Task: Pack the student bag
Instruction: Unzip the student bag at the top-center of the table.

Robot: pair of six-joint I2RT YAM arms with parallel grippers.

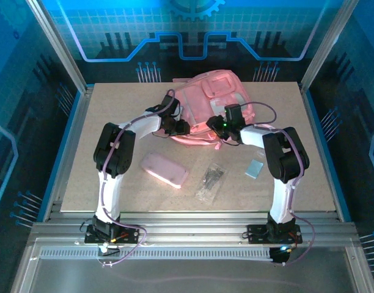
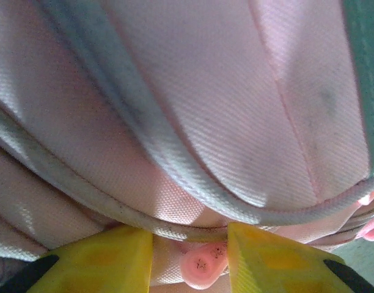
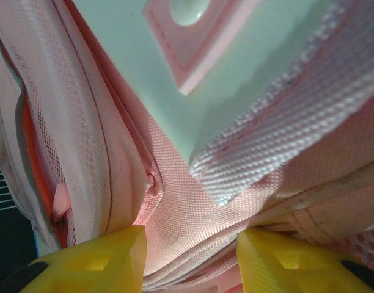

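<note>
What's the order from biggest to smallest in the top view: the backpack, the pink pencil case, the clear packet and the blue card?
1. student bag, clearly largest.
2. pink pencil case and clear packet look about alike; not ranked.
3. blue card, smallest.

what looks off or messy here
Nothing is spilled or broken. The student bag has pale piping that looks grimy, with dark smudges along it. A pink pencil case, a clear packet and a small blue block lie loose at odd angles on the table.
</note>
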